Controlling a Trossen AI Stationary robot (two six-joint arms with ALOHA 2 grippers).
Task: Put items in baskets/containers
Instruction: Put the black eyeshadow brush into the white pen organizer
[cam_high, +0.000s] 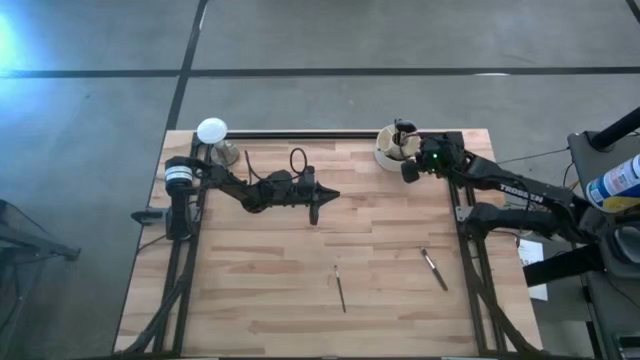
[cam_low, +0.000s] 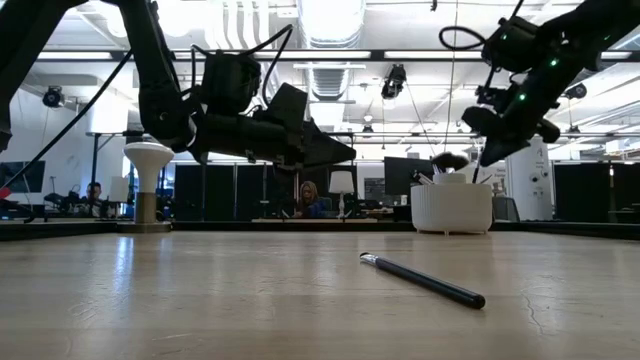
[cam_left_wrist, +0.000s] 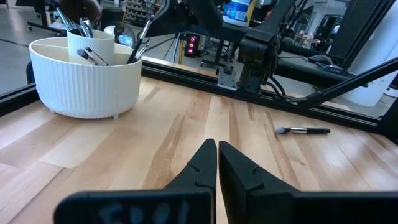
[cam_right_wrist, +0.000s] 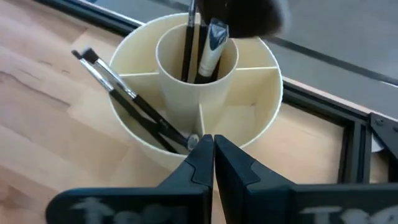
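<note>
We see two brushes flat on the table (cam_high: 260, 290): one brush (cam_high: 340, 289) lies lengthwise near the front middle, the other brush (cam_high: 434, 270) slants nearer the right edge. The cup (cam_right_wrist: 199, 106) sits at the back right corner, brushes upright inside. Right gripper (cam_right_wrist: 208, 149) hangs pinched shut above its rim; its wrist view shows the dividers. Left gripper (cam_left_wrist: 216, 155), fingers together, hovers mid-table holding nothing.

Cup (cam_right_wrist: 199, 99) near rim hidden behind right gripper (cam_right_wrist: 208, 144) in right wrist view. Fluffy brush head (cam_right_wrist: 239, 15) blurred, cut by picture edge. Two loose brushes (cam_high: 340, 290) near tabletop's front edge too small to detail.
</note>
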